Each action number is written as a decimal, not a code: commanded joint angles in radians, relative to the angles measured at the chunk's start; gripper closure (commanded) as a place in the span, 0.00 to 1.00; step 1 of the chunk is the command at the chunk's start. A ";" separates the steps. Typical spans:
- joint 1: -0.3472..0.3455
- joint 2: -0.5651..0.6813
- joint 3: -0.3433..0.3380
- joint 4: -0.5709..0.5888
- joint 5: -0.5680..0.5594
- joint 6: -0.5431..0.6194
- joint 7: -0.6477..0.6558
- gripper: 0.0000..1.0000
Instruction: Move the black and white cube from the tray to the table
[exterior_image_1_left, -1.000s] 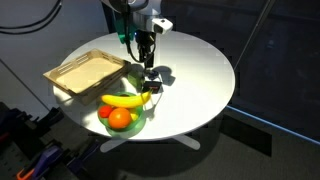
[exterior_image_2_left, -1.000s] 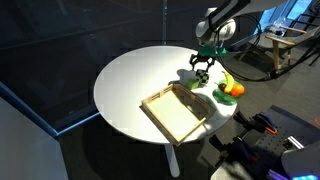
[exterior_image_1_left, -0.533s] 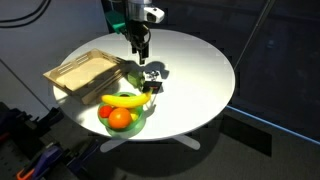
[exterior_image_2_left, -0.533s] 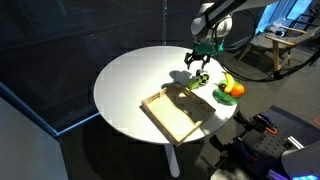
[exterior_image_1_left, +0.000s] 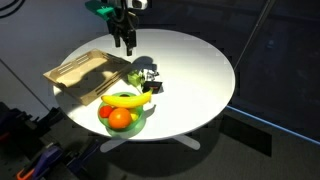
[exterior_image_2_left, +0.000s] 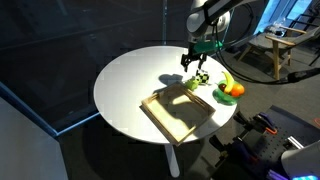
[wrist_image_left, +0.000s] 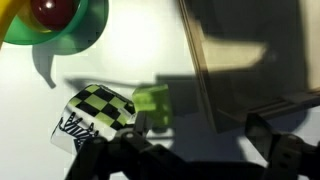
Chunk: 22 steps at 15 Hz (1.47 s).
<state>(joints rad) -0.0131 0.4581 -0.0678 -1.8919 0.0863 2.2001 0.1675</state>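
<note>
Black and white cube on tabletop, lower left in wrist view, seemingly touching green block. Gripper released, empty: lift up and sideways.

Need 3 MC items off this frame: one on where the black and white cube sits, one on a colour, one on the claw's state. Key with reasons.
1. Where is the black and white cube?
A) on the tray
B) on the table, off the tray
C) held in the claw

2. What colour is the small block next to the cube?
A) red
B) blue
C) yellow-green

3. The claw is:
A) shut on the cube
B) open and empty, above the table
C) resting flat on the tray

Key: 1 B, the cube sits on the white tabletop outside the tray's rim. 2 C, the wrist view shows the block yellow-green. 3 B, the wrist view shows the fingers spread with nothing between them, and the cube lies below them.
</note>
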 joint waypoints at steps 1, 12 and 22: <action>0.010 -0.069 0.024 -0.048 -0.035 -0.044 -0.056 0.00; 0.049 -0.208 0.075 -0.141 -0.038 -0.124 -0.055 0.00; 0.069 -0.378 0.094 -0.261 -0.057 -0.114 -0.009 0.00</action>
<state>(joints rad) 0.0497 0.1532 0.0214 -2.0997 0.0472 2.0827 0.1290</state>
